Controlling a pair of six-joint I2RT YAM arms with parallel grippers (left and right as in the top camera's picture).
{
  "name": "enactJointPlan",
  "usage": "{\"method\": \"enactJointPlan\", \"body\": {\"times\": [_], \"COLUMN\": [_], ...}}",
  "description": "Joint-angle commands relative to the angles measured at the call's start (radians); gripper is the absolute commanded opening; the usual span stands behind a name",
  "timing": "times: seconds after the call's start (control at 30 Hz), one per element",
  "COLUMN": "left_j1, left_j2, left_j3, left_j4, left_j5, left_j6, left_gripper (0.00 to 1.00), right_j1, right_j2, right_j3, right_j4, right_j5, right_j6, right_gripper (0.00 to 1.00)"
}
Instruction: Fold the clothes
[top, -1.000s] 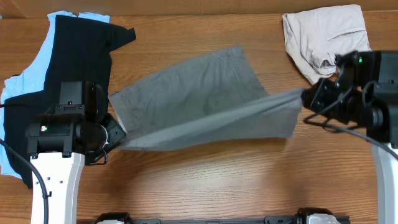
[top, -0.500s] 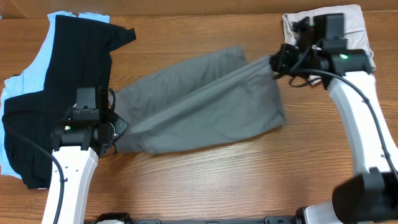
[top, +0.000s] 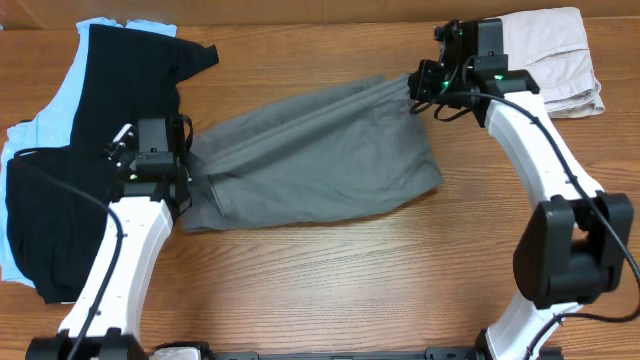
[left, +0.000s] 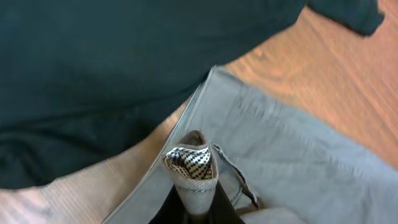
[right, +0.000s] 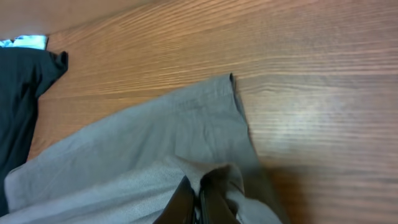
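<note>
Lying across desk (top: 330, 290) centre: grey shorts (top: 320, 165), stretched from lower left to upper right, doubled over lengthwise, long creases along fold. Far left: black T-shirt (top: 100, 120) over pale blue cloth (top: 60, 85), just beside grey shorts' left end. Left gripper (left: 193, 186) clamped on waistband fold, whitish speckled lining showing. Right gripper (right: 199, 190) pinched tight on grey shorts' right corner. Beige shorts (top: 550, 50) bunched at top right. Desk brown wood-grain.
</note>
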Motion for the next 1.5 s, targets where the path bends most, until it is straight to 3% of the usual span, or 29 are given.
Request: {"method": "enactJointPlan", "body": {"times": [0.0,0.33,0.43,0.47,0.5,0.53,0.57,0.6,0.77,0.93,1.1,1.3,1.47], "left_j1": [0.020,0.020,0.020,0.020,0.020,0.020,0.020,0.020,0.019,0.020,0.019,0.019,0.019], "left_j2": [0.043,0.207,0.249,0.256,0.260,0.260,0.259,0.258,0.242,0.190,0.174,0.176,0.176], "left_j3": [-0.013,-0.013,-0.013,-0.013,-0.013,-0.013,-0.013,-0.012,0.022,0.132,0.246,0.255,0.255], "left_j4": [0.032,0.209,0.273,0.295,0.313,0.335,0.356,0.386,0.418,0.193,-0.053,-0.192,-0.215], "left_j5": [-0.209,-0.255,-0.340,-0.368,-0.383,-0.397,-0.398,-0.395,-0.286,-0.045,0.264,0.340,0.340], "left_j6": [0.001,0.002,0.002,0.002,0.003,0.010,0.028,0.066,0.303,0.377,0.459,0.473,0.478], "left_gripper": [0.04,0.04,0.04,0.11,0.31,0.55,0.80,1.00,0.99,1.00,1.00,1.00,1.00], "right_j1": [-0.021,0.029,0.035,0.035,0.034,0.034,0.034,0.034,0.033,0.034,0.034,0.034,0.034], "right_j2": [0.047,0.199,0.232,0.240,0.240,0.241,0.241,0.241,0.212,0.117,0.042,0.064,0.082], "right_j3": [0.031,0.031,0.031,0.031,0.031,0.031,0.031,0.032,0.047,0.047,0.047,0.023,-0.040], "right_j4": [0.068,0.288,0.346,0.360,0.375,0.389,0.408,0.424,0.419,0.296,0.050,-0.248,-0.304], "right_j5": [0.123,0.124,0.124,0.127,0.127,0.132,0.140,0.142,0.132,0.082,0.043,0.043,0.044], "right_j6": [-0.004,-0.004,-0.004,-0.004,-0.005,-0.005,-0.005,-0.005,-0.004,-0.004,-0.005,-0.001,0.037], "right_gripper": [0.04,0.04,0.04,0.04,0.17,0.55,1.00,1.00,1.00,1.00,1.00,0.79,0.70]}}
